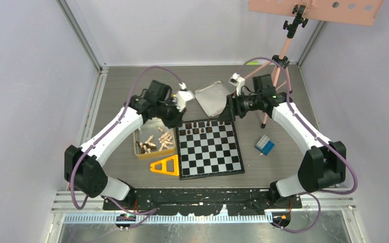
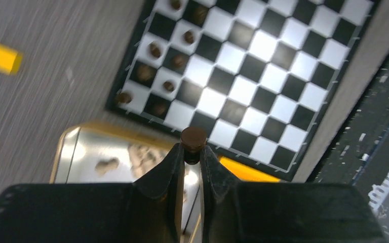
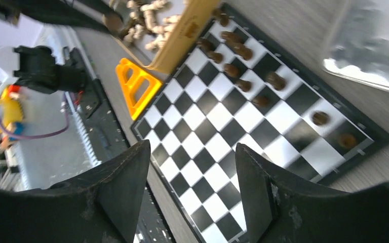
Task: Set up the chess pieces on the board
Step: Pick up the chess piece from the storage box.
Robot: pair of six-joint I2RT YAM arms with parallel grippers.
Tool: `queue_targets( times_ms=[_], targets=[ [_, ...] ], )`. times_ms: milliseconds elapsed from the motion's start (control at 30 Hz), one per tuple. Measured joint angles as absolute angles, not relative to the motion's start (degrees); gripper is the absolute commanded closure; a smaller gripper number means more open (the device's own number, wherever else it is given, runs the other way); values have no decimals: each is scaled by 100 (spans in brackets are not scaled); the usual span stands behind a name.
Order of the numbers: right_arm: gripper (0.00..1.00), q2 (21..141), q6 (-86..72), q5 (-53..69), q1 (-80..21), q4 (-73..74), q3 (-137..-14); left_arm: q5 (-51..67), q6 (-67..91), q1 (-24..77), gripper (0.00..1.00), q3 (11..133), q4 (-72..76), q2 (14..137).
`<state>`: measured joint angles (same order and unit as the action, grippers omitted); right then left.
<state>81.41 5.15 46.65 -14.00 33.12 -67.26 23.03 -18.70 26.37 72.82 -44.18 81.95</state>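
The board (image 1: 212,152) lies flat in front of the two arm bases. Roughly ten dark pieces (image 1: 202,126) stand on its two far rows, mostly toward the far-left corner. The rest of its squares are bare.

The left gripper (image 2: 192,152) hangs just off the board's far-left corner, over the tin (image 1: 154,157). Its fingers are clenched on a single dark piece (image 2: 193,139), whose round top pokes up between the tips. In the left wrist view that piece sits above the tin's rim, with the board's edge just past it.

The right gripper (image 3: 192,149) hovers at the board's far-right corner with its fingers spread wide and nothing between them. Its wrist view looks down the board (image 3: 207,126) toward the standing dark pieces (image 3: 233,50).

The tin lies along the board's left edge, almost touching it. It holds a heap of pale pieces (image 1: 164,139) and a few dark ones (image 1: 144,147). A yellow triangle (image 1: 165,166) lies flat just beside the board's near-left corner, below the tin. A silver lid (image 1: 211,97) rests beyond the board's far edge, between the two grippers. A blue block (image 1: 265,145) sits to the right of the board, apart from it. A pink stand (image 1: 278,66) rises farther back on the right, behind the right arm.
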Motion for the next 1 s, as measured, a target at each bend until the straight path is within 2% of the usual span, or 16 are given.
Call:
queue_targets(
  times_ms=[133, 300, 667, 1000],
  targets=[
    [31, 8527, 5, 5033, -1820, 2956, -6853, 2429, -1868, 3535, 100, 7583, -4366, 8324],
    [32, 8855, -596, 5393, -2036, 2569, -6923, 2484, -1848, 3948, 100, 8044, -4331, 8613],
    [42, 9144, -1367, 5806, -2169, 2001, -6925, 2353, -1848, 4189, 100, 8165, -4309, 8864],
    [47, 9415, -1610, 5944, -2388, 1855, -6925, 2143, -1848, 4217, 100, 8167, -4311, 8882]
  ],
)
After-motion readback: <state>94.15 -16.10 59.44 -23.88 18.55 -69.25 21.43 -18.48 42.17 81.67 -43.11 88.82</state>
